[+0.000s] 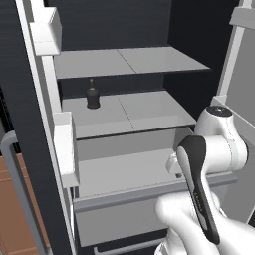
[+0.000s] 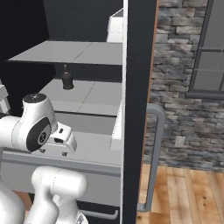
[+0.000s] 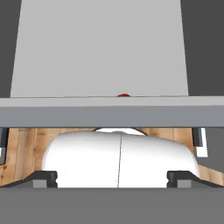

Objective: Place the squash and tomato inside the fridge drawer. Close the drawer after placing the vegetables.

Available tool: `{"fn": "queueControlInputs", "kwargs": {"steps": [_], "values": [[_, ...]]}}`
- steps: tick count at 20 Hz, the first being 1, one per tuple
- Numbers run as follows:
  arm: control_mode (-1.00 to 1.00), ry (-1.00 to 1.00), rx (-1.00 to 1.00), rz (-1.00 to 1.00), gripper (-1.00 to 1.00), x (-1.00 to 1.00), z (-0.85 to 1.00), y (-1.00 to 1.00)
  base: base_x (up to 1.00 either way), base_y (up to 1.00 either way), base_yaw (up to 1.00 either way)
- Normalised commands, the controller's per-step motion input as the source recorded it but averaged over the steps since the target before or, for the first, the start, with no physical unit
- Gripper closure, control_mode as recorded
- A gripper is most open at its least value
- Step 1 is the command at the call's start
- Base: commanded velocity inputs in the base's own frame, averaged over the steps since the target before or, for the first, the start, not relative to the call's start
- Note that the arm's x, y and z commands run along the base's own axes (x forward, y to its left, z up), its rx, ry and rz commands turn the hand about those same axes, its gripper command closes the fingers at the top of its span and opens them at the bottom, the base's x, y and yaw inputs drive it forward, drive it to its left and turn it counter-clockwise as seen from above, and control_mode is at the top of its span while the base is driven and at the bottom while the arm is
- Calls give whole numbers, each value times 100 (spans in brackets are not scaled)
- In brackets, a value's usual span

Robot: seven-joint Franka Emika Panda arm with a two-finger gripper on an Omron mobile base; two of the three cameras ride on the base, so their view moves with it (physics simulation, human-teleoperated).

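Gripper [image 3: 112, 175]: jaws spread wide, nothing held, hanging over the drawer's front edge.
Drawer [image 1: 124, 196]: pulled out under the lowest shelf [image 1: 134, 114], grey front facing the robot.
Tomato [image 3: 124, 95]: red sliver peeking just past the front edge, inside the drawer.
Squash: cannot tell where.
Next move: judged a push on the front, straight inward.
Bottle [image 1: 93, 94]: upright on the shelf above.

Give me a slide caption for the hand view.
Open hand looks over the grey fridge drawer front, a sliver of red tomato peeking above its edge.
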Motion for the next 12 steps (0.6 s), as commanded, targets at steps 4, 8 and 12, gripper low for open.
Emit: {"fn": "queueControlInputs", "kwargs": {"steps": [4, 8, 12], "values": [[-100, 0, 0, 0, -100, 0, -3, 0, 0, 0, 0], [100, 0, 0, 0, -100, 0, 0, 0, -49, -4, 4], [100, 0, 0, 0, -100, 0, 0, 0, -96, -7, 26]]}}
